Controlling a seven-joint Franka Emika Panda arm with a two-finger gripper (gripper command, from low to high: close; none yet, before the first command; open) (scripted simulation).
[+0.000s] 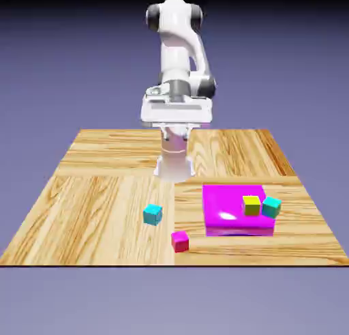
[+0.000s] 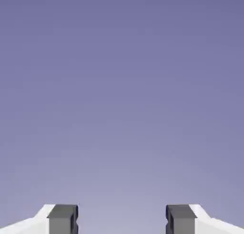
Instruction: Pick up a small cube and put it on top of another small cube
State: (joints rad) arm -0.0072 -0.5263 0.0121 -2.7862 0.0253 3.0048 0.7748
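Wood-grain panels cover the surface point(image 1: 102, 190), which carries four small cubes and one flat magenta block point(image 1: 235, 207). Taking the middle of the surface as the centre of a clock in the exterior view, the cyan cube point(image 1: 153, 213) sits at about six o'clock, near the middle, and the magenta cube point(image 1: 180, 241) lies just past it, still near six o'clock, close to the near edge and apart from the cyan one. The flat magenta block lies toward four o'clock; on its top, at its own three o'clock side, stand a yellow-green cube point(image 1: 251, 205) and a teal cube point(image 1: 271, 206), touching or nearly so, the teal one at the block's corner. The white arm point(image 1: 178, 61) stands at twelve o'clock, folded high, with the hand point(image 1: 176, 110) held well above the surface and far from every cube. In the hand view its two grey fingertips point(image 2: 62, 218) stand wide apart with nothing between them, only the plain blue-violet backdrop point(image 2: 122, 85) beyond.
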